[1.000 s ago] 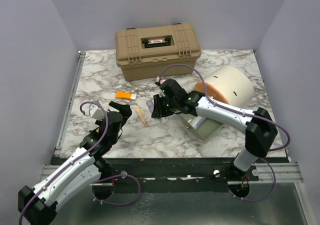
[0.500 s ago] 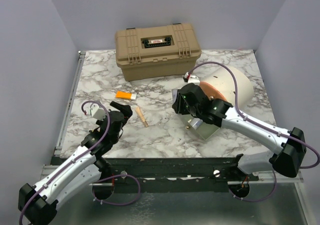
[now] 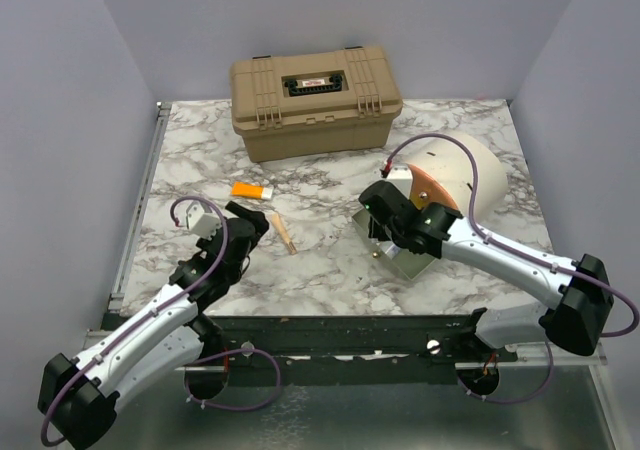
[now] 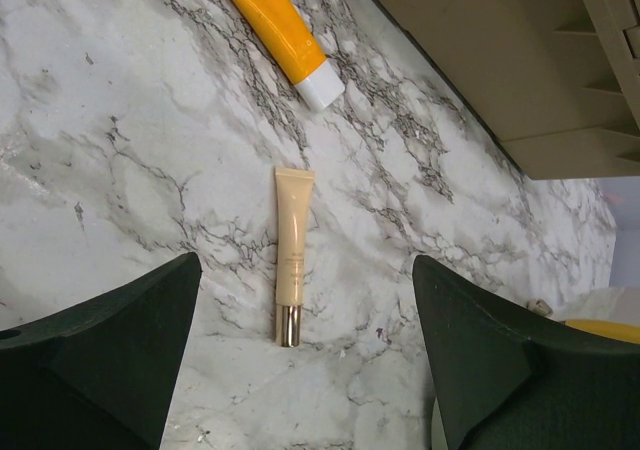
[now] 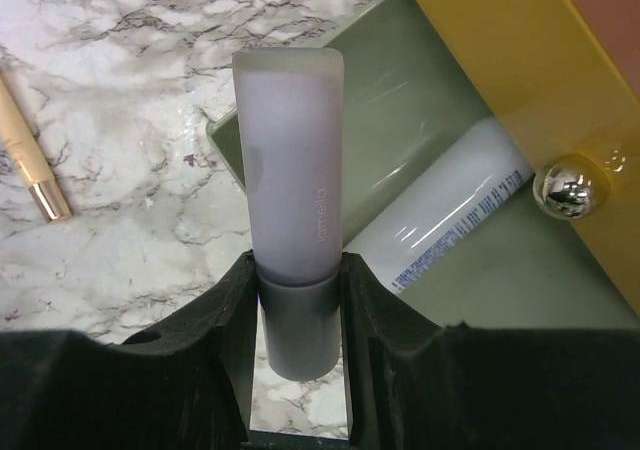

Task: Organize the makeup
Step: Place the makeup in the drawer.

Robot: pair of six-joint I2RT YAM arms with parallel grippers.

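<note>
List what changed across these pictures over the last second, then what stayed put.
The right gripper, shut on the lilac tube throughout, swung from the middle of the table rightward to over the green tray of the round organizer. Nothing was grasped or released. The left gripper stayed open and nearly still; the orange tube, beige tube and tan case did not move.
</note>
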